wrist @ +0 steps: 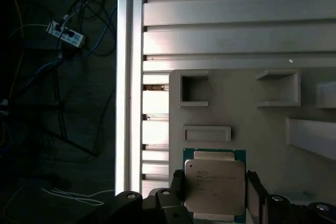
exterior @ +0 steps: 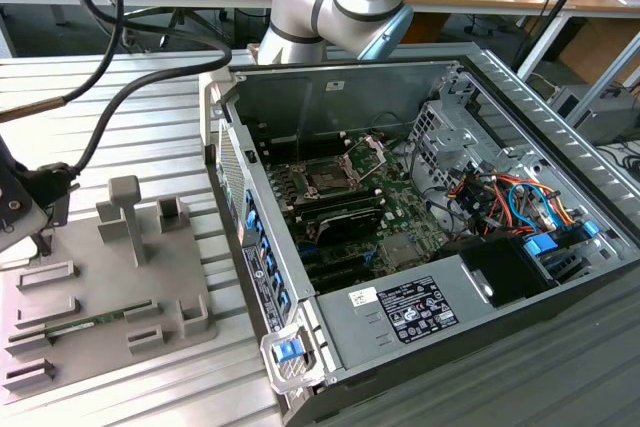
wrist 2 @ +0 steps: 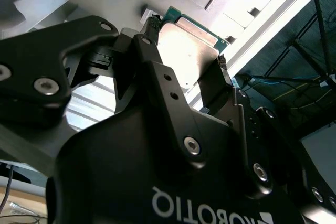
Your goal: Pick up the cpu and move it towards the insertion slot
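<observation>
The cpu (wrist: 215, 184) is pinched between the two fingers of the claw (wrist: 215, 188), which press on its opposite edges, its silvery top facing the first wrist view's camera. It is over the grey tray (wrist: 236, 116), close to the tray's edge where the slatted surface (wrist: 236, 24) begins; whether it touches the tray cannot be told. The insertion slot (exterior: 330, 175) lies well apart from the tray, inside the open computer case (exterior: 400, 312) on the exterior view's right of it.

The tray (exterior: 100, 317) lies on the table (exterior: 150, 127) at the exterior view's left, with the open case (exterior: 330, 87) to its right and the insertion slot (exterior: 330, 175) inside that case. The gripper (wrist: 215, 190) clasps the cpu (wrist: 214, 182) over the tray.
</observation>
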`<state>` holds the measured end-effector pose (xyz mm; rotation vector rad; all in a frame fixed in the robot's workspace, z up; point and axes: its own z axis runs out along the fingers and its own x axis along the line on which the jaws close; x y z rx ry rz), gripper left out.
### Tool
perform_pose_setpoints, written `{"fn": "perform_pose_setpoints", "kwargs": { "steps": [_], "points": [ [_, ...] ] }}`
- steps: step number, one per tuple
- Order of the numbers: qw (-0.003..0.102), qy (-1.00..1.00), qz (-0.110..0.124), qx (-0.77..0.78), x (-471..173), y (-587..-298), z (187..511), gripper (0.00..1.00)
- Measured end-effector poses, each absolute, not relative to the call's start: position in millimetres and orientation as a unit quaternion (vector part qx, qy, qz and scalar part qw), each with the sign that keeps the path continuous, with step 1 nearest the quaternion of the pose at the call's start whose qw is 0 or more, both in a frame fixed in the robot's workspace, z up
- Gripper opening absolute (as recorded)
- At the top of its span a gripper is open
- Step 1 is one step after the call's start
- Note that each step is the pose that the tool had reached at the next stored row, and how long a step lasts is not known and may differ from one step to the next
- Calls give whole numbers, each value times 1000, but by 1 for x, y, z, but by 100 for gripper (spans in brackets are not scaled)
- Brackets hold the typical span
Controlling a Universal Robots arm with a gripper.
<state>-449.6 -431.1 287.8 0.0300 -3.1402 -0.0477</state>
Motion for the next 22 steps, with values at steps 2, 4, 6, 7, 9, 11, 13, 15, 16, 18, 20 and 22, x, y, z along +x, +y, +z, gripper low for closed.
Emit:
{"fn": "perform_pose_setpoints", "kwargs": {
  "steps": [2,4,6,7,9,11,13,15,16,18,20,22],
  "points": [
    [0,-1000,-15,10,-450,-431,289,55],
    [0,-1000,-15,10,-450,-431,291,55],
    [0,-1000,-15,10,-450,-431,292,55],
    [0,-1000,-15,10,-450,-431,293,55],
    [0,-1000,-15,10,-450,-431,295,55],
    [0,-1000,-15,10,-450,-431,296,55],
    [0,-1000,-15,10,-450,-431,297,55],
    [0,-1000,-15,10,-450,-431,298,55],
    [0,-1000,-15,10,-450,-431,299,55],
    [0,-1000,-15,10,-450,-431,300,55],
    [0,-1000,-15,10,-450,-431,301,55],
    [0,-1000,-15,10,-450,-431,302,55]
  ]
}}
